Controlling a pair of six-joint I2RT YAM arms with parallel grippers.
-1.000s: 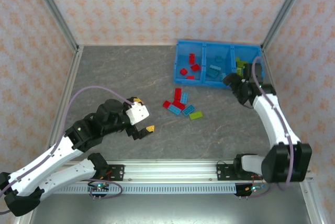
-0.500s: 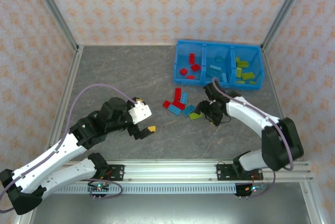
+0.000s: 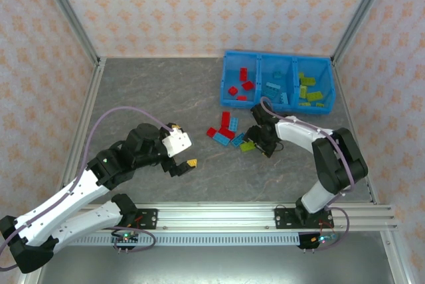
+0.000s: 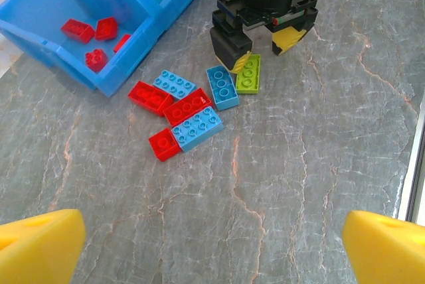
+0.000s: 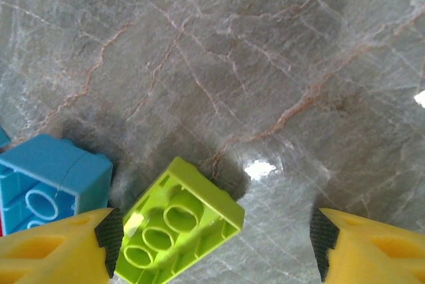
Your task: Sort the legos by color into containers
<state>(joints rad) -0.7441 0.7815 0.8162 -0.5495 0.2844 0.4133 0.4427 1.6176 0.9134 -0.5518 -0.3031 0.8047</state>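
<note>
Right wrist: studded lime brick on veined tabletop

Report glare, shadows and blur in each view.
Right wrist: a white glare spot on the table beside the lime green lego, with dark shadow around that lego. Left wrist: the loose legos are sharp, while the near yellow fingertips are soft. Top external: even light, with only faint shadows on the table.

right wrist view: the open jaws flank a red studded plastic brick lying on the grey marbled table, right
Not red: the studded plastic brick is lime green, as the right wrist view shows. The open jaws of the right gripper do flank it on the grey marbled table.
</note>
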